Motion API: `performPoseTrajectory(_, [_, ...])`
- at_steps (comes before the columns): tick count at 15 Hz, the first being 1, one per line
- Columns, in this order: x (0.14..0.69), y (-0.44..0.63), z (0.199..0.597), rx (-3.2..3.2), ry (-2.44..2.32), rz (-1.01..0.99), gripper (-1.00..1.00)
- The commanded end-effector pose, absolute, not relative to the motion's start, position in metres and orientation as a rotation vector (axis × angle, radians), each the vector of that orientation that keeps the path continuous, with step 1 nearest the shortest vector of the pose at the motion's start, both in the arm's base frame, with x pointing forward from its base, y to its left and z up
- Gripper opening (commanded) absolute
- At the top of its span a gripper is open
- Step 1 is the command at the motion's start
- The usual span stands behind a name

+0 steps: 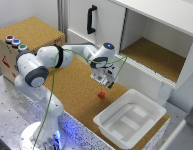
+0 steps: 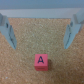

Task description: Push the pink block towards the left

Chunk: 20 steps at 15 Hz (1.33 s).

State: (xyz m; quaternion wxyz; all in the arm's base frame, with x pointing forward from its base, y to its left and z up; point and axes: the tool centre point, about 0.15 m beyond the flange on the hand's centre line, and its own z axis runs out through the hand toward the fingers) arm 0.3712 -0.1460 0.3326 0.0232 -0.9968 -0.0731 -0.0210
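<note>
Gripper (image 1: 107, 80) hovers wide open and empty above the desk (image 1: 71, 90), near the pink block (image 1: 101, 94); a descent could straddle the cube and miss it.

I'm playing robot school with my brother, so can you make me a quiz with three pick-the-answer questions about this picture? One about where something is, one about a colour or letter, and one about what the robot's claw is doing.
1. Where does the pink block sit?
A. Inside the white tray
B. On the cork tabletop
C. On the cupboard shelf

2. What letter is on the block's top face?
A. A
B. Z
C. No letter

3. What is the gripper doing?
A. Squeezing the block
B. Holding a button
C. Open, holding nothing

Answers:
1 B: the block rests on the cork tabletop, apart from the white tray.
2 A: the wrist view shows an A on the block.
3 C: in the wrist view, the two fingers stand wide apart with only cork between them, the block clear of both.
</note>
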Motion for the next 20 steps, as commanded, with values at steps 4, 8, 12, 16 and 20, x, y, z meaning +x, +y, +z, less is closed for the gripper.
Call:
performPoseTrajectory(4, [0.378, -0.193, 0.299, -3.064, -0.427, 0.089, 1.0])
performPoseTrajectory(8, [0.391, -0.192, 0.289, -3.03, -0.535, 0.058, -1.0])
performPoseTrajectory(12, [0.397, -0.191, 0.273, -3.076, -0.559, 0.049, -1.0])
performPoseTrajectory(16, [0.402, -0.191, 0.255, -3.073, -0.442, 0.054, -1.0])
performPoseTrajectory(20, [0.41, -0.188, 0.238, -3.062, -0.334, 0.024, -1.0])
